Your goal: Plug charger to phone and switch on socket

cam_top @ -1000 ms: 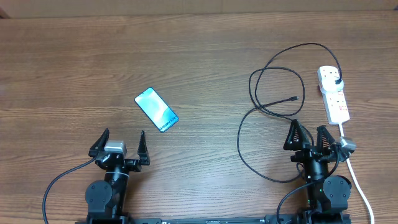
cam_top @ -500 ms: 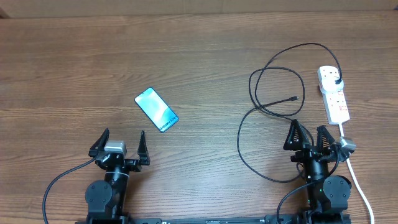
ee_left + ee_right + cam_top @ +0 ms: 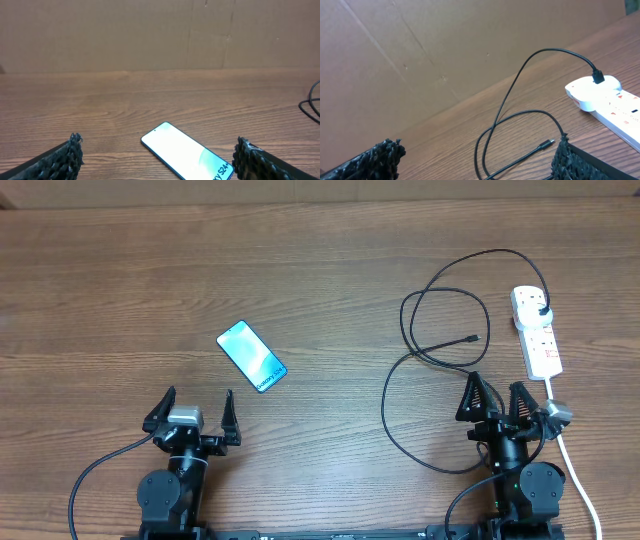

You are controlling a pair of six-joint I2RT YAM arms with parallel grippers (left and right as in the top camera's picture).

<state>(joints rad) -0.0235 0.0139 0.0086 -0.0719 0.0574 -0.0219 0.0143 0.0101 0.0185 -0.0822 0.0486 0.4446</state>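
Overhead, left gripper [image 3: 197, 402] and right gripper [image 3: 494, 385] both gape empty, phone [image 3: 252, 356] lying screen-up ahead of the left, charger [image 3: 403, 315] looping ahead of the right, its plug in the socket [image 3: 540, 340].

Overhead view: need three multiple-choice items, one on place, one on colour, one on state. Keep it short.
1. The phone lies: A) just ahead of the left claw B) at the far right C) at the far edge.
2. The charger cable is: A) white B) black C) red.
3. The charger's plug is: A) lying loose B) held in a claw C) seated in the socket.
Answers: 1 A, it lies screen-up just ahead of the open left claw. 2 B, thin black loops. 3 C, the black plug sits in the socket's far end.
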